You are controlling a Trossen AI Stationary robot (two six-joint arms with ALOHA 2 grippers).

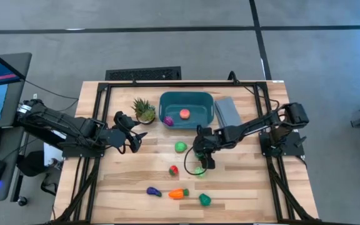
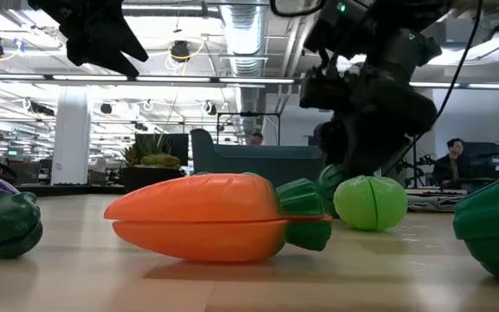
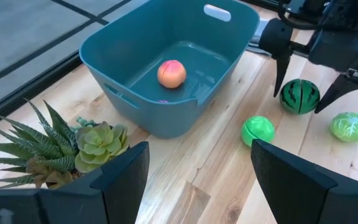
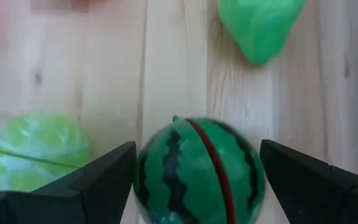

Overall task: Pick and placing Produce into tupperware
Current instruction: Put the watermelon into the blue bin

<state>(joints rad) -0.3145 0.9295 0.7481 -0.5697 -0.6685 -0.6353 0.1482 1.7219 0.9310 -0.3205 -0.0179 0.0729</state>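
Here the wooden table [image 1: 242, 187] carries the teal tupperware [image 1: 200, 100], a peach [image 1: 184, 114] inside. The right claw [image 1: 200, 164] straddles the striped watermelon [image 4: 197, 171], fingers wide, untouching. The left claw [image 1: 132, 134] hovers half-open, empty.

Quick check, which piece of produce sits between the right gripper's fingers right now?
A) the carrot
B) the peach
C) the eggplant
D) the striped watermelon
D: the right wrist view shows the striped watermelon sitting between the two fingers of the right gripper, with gaps on both sides, so not yet clamped. The peach lies in the teal tub, and the carrot sits nearer the table's front edge.
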